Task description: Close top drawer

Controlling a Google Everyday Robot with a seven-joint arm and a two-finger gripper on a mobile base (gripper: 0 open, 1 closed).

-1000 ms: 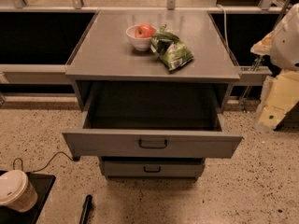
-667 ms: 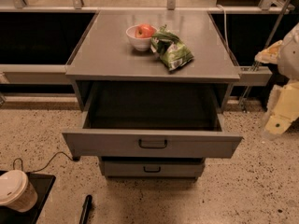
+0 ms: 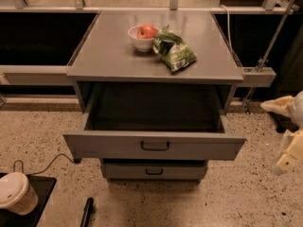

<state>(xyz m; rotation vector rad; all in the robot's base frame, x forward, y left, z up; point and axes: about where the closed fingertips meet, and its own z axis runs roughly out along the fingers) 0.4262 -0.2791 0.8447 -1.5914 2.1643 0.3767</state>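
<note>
The top drawer (image 3: 199,148) is a wide grey metal drawer with a small dark loop handle (image 3: 155,145) in the middle of its front. It stands pulled far out of the grey cabinet (image 3: 113,60), and its inside looks dark and empty. Below it a second grey drawer (image 3: 154,170) with a like handle sits nearly shut. My gripper (image 3: 285,157) is cream-coloured and hangs at the right edge of the camera view, to the right of the open drawer's front corner and apart from it.
On the cabinet top stand a white bowl (image 3: 140,40) with a red apple (image 3: 147,31) and a green snack bag (image 3: 174,52). At the lower left are a lidded paper cup (image 3: 16,193) on a black tray (image 3: 40,200), a floor cable (image 3: 45,167) and a black stick-like object (image 3: 86,213).
My arm has moved down and a little to the right, towards the edge of the view. The top drawer stays open as before.
</note>
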